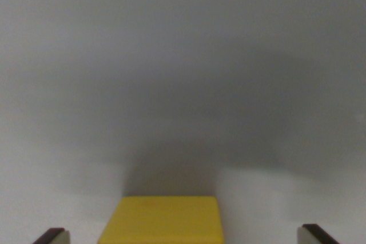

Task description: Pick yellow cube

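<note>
Sitting low between the spread fingertips of the gripper [183,236], untouched on the grey tabletop [183,84], the yellow cube [162,220] looks rigid, light, smooth-faced; I'd pinch its two opposite side faces squarely.

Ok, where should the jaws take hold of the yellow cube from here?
Grip the yellow cube on its two opposite side faces, coming straight down from above. It sits square on the plain grey surface, between the two fingertips, which stand wide apart with clear gaps on both sides. It lies nearer the wrist view's left tip, so shift slightly left before closing.
</note>
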